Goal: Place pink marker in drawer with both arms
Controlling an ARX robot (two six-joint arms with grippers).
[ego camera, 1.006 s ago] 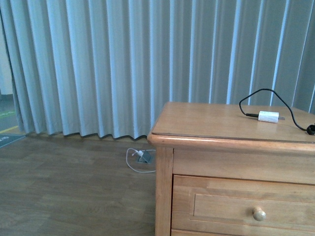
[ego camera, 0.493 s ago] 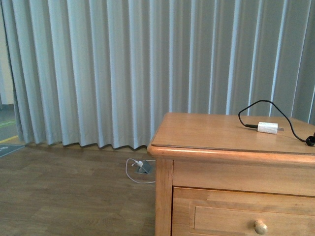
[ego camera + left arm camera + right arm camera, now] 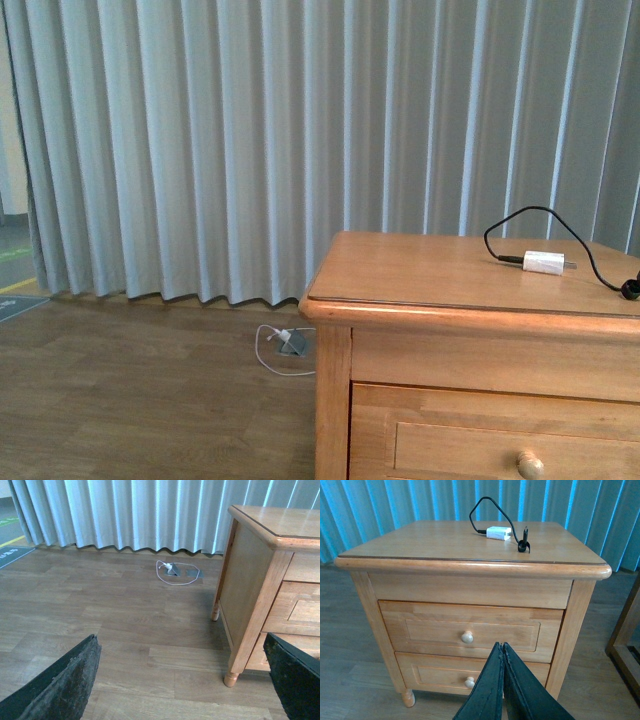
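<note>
A honey-coloured wooden cabinet [image 3: 470,580] stands on a wood-plank floor [image 3: 100,615]. On its top lies a white charger plug [image 3: 498,532] with a looping black cable [image 3: 490,505].

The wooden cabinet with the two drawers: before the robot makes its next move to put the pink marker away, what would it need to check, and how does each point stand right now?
1. Pink marker located: not ok. It shows in no view; on the cabinet top lies only a white charger plug with a black cable.
2. Top drawer open: not ok, it sits shut, as does the lower drawer.
3. Knob reachable: ok, nothing blocks it.
4. Left pincer ready: ok, open and empty, over the floor beside the cabinet.
5. Right pincer ready: not ok for grasping, its fingers are shut together and empty, facing the drawer fronts.
</note>
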